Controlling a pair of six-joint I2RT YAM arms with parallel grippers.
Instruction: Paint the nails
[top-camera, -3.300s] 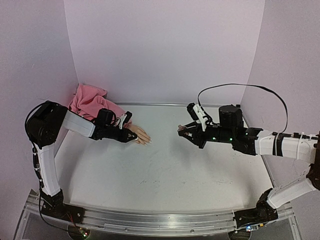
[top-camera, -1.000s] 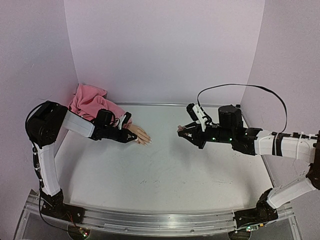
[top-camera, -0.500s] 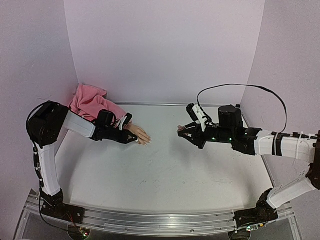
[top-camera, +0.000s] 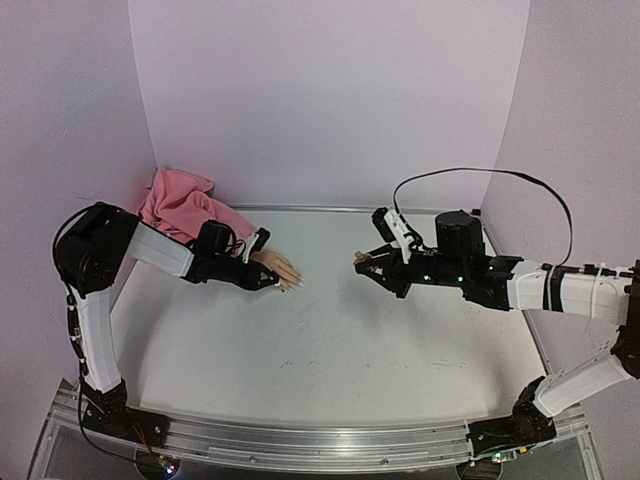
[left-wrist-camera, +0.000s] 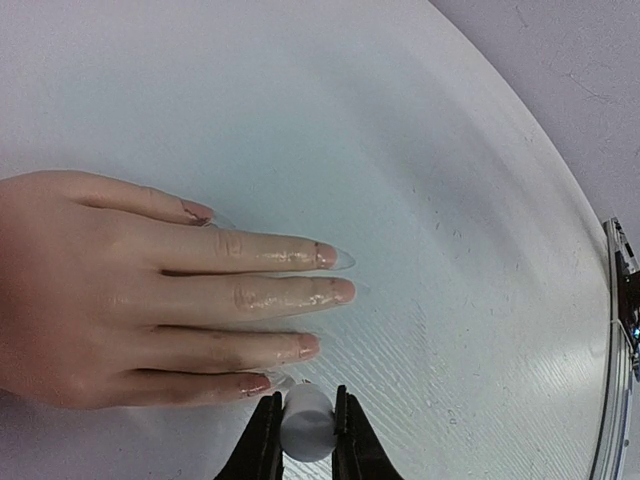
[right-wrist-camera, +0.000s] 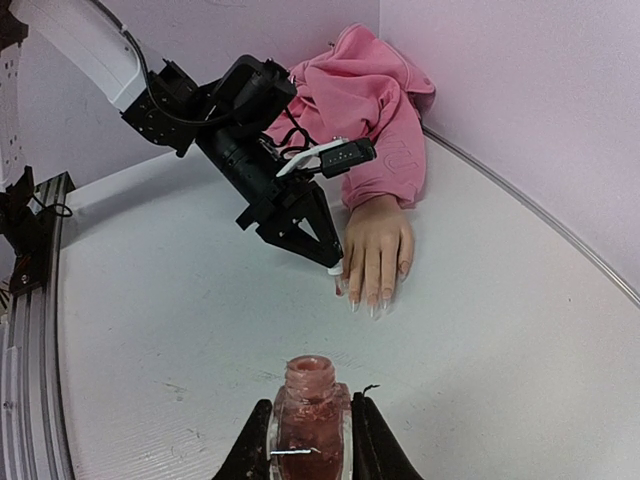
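Nails (left-wrist-camera: 343, 291) sit at the far left of the table (top-camera: 330, 340), on the tips of the mannequin hand (left-wrist-camera: 120, 290), which lies palm down with its fingers stretched flat toward your right arm. Its pink sleeve (top-camera: 180, 205) is bunched up in the far left corner against the wall.

Your left gripper (left-wrist-camera: 305, 398) is closed tight on a small white cap (left-wrist-camera: 306, 425), pinched between both fingers. The cap hangs just beside the tip of the little finger, at the near edge of the hand. You cannot tell from these views whether anything under the cap touches the nail.

Your right gripper (right-wrist-camera: 310, 405) is clamped on the polish bottle (right-wrist-camera: 308, 420), one finger on each side of the glass. The bottle stands upright with its neck uncovered and reddish-pink polish inside. In the overhead view it is held above the table's far right half, well apart from the hand, with bare table between the two grippers.
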